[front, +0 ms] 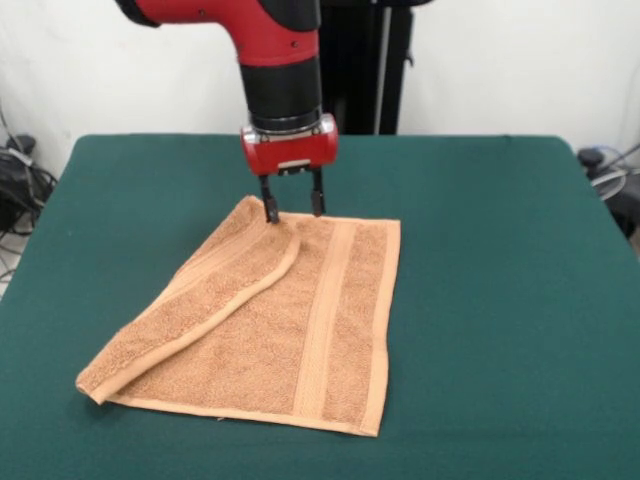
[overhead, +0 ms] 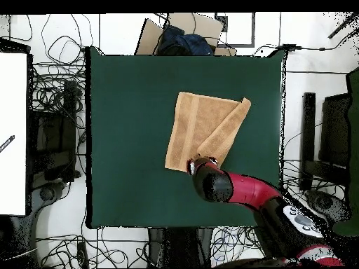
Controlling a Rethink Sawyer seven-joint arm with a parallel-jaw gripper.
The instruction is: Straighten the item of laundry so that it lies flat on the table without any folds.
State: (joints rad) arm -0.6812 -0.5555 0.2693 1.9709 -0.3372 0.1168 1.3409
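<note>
Towel lies mid-table, one side strip folded over along the edge from 12 to 8 o'clock in the front view. Gripper, fingers spread, stands at the fold's far corner. Overhead, the arm hides the fingers; the towel sits toward 1 o'clock.

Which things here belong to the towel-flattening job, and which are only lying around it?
Belong to the job:
- towel, one side folded over
- table
- gripper, open at the towel's far edge

Only lying around:
- cables beside the table
- cardboard box
</note>
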